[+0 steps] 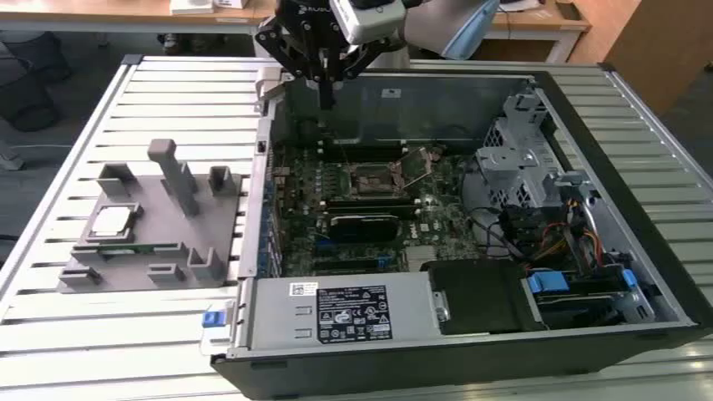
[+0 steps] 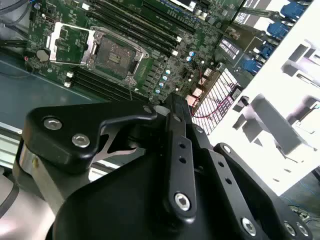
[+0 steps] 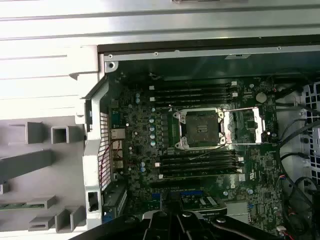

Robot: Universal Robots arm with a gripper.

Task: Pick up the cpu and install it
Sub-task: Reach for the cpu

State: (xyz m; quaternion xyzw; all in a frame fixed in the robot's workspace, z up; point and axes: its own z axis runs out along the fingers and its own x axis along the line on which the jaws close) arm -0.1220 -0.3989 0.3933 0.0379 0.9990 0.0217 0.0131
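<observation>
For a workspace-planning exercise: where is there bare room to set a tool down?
Bare slatted metal tabletop borders the grey plastic parts holder on its nearer and farther sides in the exterior view. The open black computer case is crowded.

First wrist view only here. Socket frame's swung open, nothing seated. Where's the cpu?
Observer: In the exterior view, the cpu lies silver side up on the grey fixture, on the exterior view's left of the computer case.
Operator: Pincer near it?
Observer: No. The pincer hangs at the case wall toward the top of the exterior view, well apart from the cpu.
Operator: Carrying anything?
Observer: Nothing. It is shut and empty in the exterior view.
</observation>
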